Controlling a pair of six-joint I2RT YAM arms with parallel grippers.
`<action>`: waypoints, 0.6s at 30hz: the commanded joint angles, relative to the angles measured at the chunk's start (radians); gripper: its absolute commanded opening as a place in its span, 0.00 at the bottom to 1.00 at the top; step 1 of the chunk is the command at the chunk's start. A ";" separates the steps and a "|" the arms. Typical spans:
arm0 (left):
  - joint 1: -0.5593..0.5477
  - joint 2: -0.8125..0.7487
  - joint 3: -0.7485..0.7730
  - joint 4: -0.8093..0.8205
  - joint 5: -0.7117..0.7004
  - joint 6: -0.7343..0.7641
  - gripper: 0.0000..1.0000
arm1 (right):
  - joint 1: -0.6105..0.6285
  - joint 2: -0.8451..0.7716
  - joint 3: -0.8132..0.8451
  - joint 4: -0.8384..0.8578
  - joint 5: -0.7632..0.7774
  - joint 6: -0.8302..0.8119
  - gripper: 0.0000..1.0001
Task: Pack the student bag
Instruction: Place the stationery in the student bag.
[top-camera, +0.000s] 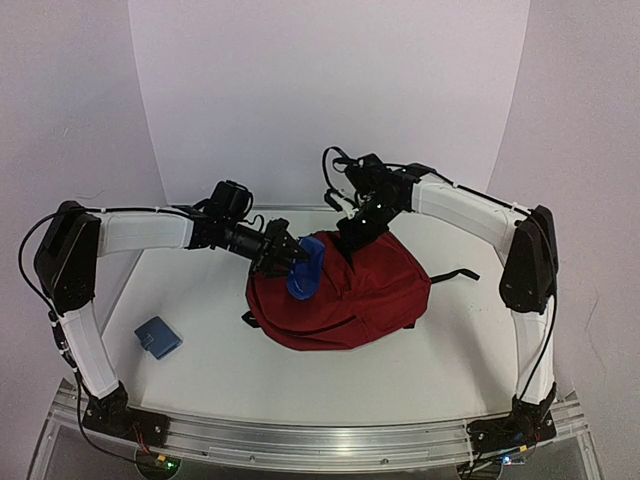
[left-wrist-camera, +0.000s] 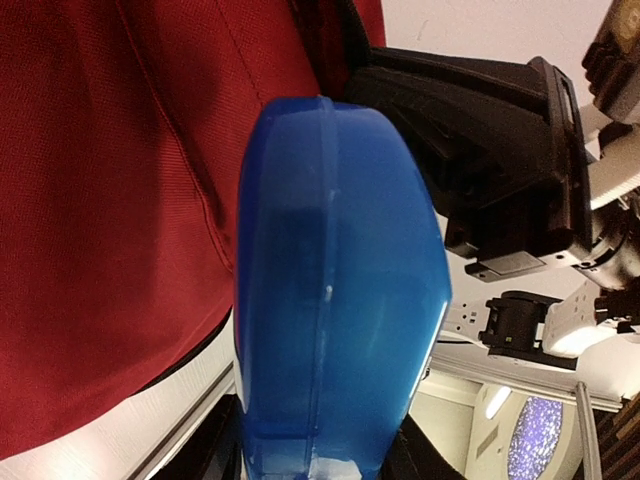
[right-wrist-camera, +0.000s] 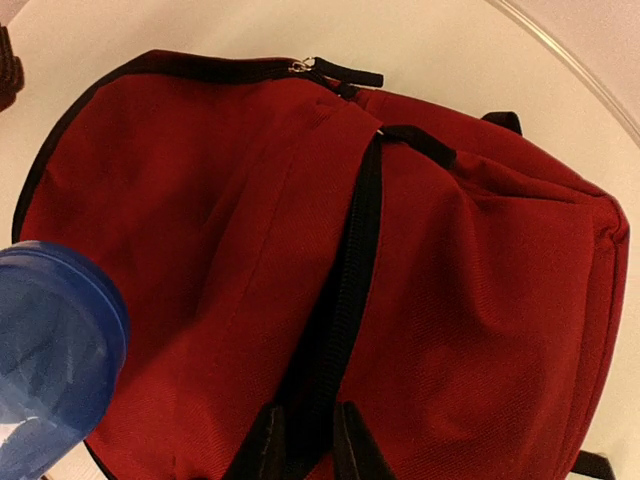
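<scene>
Left end effector (top-camera: 290, 258) grips blue case (top-camera: 306, 270) over left side of student bag (top-camera: 360, 295) on bench (top-camera: 220, 370); right end effector (right-wrist-camera: 308, 445) pinches bag's far black zipper edge (right-wrist-camera: 345, 260).

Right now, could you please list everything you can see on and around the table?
bag: 1, dark red with black straps and zip, middle of the table.
case: 1, blue, held over the bag's left edge.
square item: 1, blue, lying flat on the table, near left.
table: 1, white, under everything.
left arm: 1, white and black, reaching in from the left, jaws shut on the case.
right arm: 1, white and black, reaching in from the right, jaws apparently pinching the bag's black zip band at its far side.
</scene>
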 joint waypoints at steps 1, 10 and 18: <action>0.006 0.043 0.090 0.065 0.046 -0.004 0.41 | -0.001 0.000 0.049 -0.029 0.042 0.008 0.00; 0.001 0.201 0.235 0.069 0.158 -0.021 0.39 | -0.003 -0.059 0.051 -0.022 -0.032 0.000 0.00; -0.004 0.333 0.279 0.302 0.240 -0.205 0.38 | -0.002 -0.097 0.028 0.009 -0.096 0.009 0.00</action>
